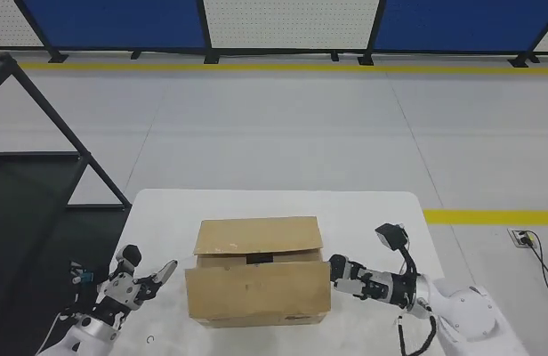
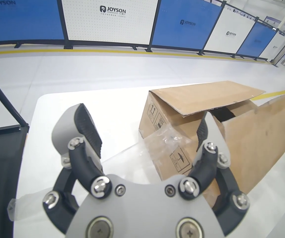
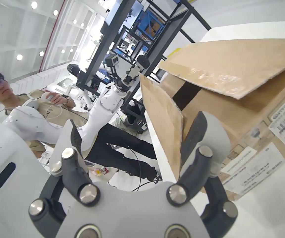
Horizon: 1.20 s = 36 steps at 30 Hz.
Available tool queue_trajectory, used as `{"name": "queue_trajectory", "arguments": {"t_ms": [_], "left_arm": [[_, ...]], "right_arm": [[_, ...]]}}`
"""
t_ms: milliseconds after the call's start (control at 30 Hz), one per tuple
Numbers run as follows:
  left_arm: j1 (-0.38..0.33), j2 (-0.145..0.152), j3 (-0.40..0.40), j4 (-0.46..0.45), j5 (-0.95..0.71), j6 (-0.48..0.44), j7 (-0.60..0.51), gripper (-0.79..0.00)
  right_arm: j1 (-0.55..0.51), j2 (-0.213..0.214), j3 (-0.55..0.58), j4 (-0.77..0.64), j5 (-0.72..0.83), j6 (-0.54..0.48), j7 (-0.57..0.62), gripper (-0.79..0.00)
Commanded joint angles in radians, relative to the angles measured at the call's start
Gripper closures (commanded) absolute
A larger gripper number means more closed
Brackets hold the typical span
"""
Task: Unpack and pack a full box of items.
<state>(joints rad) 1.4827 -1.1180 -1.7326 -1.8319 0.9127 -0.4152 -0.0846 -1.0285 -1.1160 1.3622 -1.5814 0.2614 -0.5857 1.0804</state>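
A brown cardboard box (image 1: 256,289) stands in the middle of the white table (image 1: 167,214). Its two long flaps are raised partway, leaving a dark slot (image 1: 260,259) between them. My left gripper (image 1: 151,263) is open at the table's front left, a little apart from the box's end wall (image 2: 162,134). A crumpled strip of clear tape (image 2: 164,138) hangs off that wall. My right gripper (image 1: 334,273) is open at the box's other end. The edge of the near flap (image 3: 162,122) stands between its fingers, close to one finger (image 3: 197,134), and nothing is clamped.
A black metal frame (image 1: 43,151) stands off the table's left side. Clear film (image 2: 26,199) lies on the table near my left gripper. The table's far strip (image 1: 274,203) behind the box is bare. Labels (image 3: 278,122) cover the box wall by my right gripper.
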Motion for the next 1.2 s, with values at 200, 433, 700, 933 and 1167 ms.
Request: {"name": "queue_trajectory", "arguments": {"t_ms": [200,433,700,933,1167], "left_arm": [[0.004,-0.002,0.031,-0.012,-0.014,-0.012,-0.011,-0.785],[0.003,-0.002,0.059,-0.039,0.001,-0.022,-0.024,-0.785],[0.018,0.002,0.068,-0.055,-0.010,-0.085,-0.050,-0.785],[0.030,0.008,0.036,-0.071,-0.095,-0.142,-0.095,-0.785],[0.017,0.013,0.029,-0.058,-0.206,-0.157,-0.156,-0.785]], "right_arm": [[-0.086,0.023,0.050,-0.131,0.056,-0.062,0.092,-0.785],[-0.172,0.055,0.069,-0.262,0.012,-0.050,0.104,-0.785],[-0.199,0.086,0.016,-0.268,-0.033,-0.051,0.103,-0.785],[-0.190,0.114,-0.049,-0.251,-0.067,-0.029,0.125,-0.785],[-0.174,0.138,-0.127,-0.237,-0.115,-0.028,0.126,-0.785]]}}
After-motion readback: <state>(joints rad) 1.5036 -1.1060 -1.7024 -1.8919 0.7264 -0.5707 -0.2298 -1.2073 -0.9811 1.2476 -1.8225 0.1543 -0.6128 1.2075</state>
